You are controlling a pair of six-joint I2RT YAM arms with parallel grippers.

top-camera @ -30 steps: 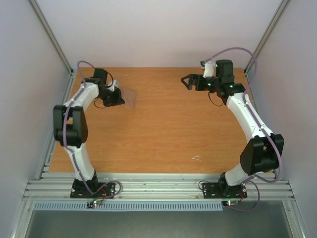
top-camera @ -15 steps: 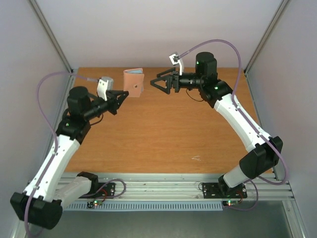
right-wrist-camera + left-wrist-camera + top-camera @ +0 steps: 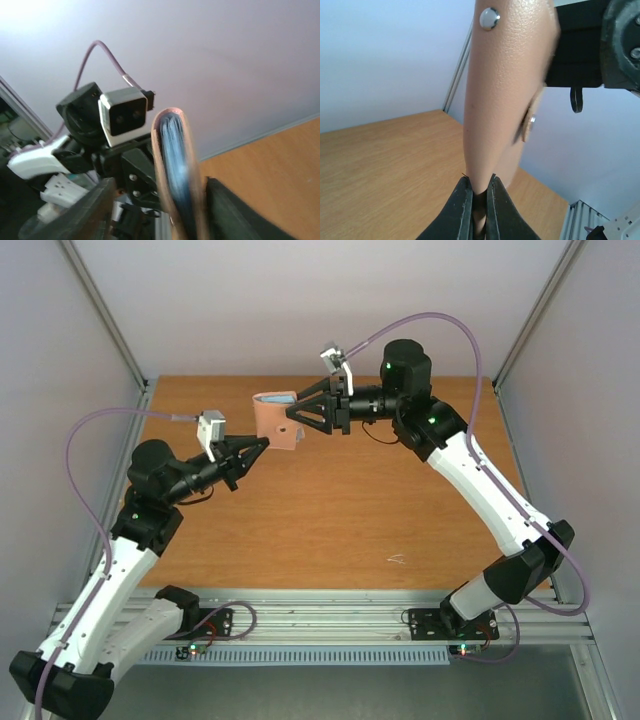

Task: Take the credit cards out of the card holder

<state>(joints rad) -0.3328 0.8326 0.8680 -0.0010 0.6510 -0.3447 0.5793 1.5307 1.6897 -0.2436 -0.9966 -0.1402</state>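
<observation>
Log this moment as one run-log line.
left claw: shut on card holder edge | right claw: open, straddling it | card holder: held above table, nearly folded

I'm looking at an orange-brown wooden table top (image 3: pixel 330 520) with grain running left to right. There's a small pale scuff (image 3: pixel 397 560) near its front right. A plain white back wall (image 3: pixel 320 300) stands behind it, with a white left side panel (image 3: pixel 50 390) and right side panel (image 3: pixel 600 400). A metal left strut (image 3: pixel 100 310) and right strut (image 3: pixel 545 310) slant up from the back corners. Ribbed aluminium rails (image 3: pixel 320 618) run along the near edge, then a slotted strip (image 3: pixel 320 654), then a flat grey surface (image 3: pixel 320 690) below. Light is soft and even; I see no hard shadows. The right wrist view shows a bright glow (image 3: pixel 30 15) top left on the wall.
</observation>
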